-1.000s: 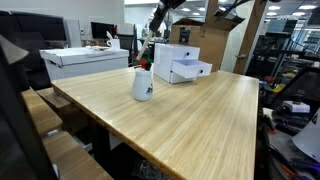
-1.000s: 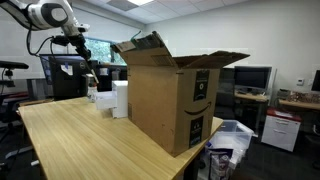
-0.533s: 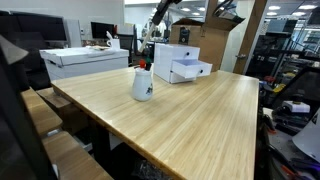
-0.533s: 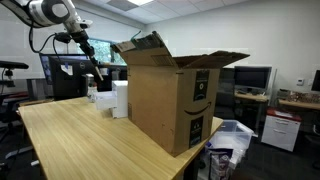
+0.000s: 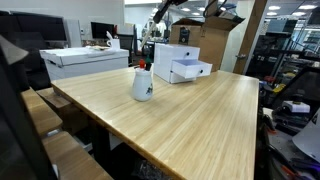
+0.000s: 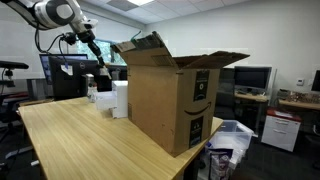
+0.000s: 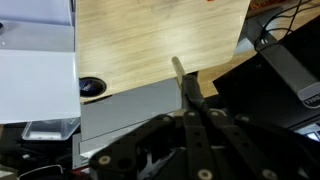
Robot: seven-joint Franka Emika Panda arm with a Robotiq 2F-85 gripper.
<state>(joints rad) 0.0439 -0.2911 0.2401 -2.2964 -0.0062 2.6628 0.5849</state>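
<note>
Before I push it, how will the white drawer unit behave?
The white drawer unit looks small and boxy, so it should probably slide, not tip, on the smooth wooden table. Its open lower drawer may slide shut if pushed.

- A long pale wooden table [image 5: 200, 120] fills the foreground in both exterior views;
- dark monitors [image 6: 256, 76] stand by a desk [image 6: 298, 100] along the white wall [image 6: 285, 40];
- ceiling panels [image 6: 122, 5] give even light;
- cluttered shelves [image 5: 290, 60] line one side.
</note>
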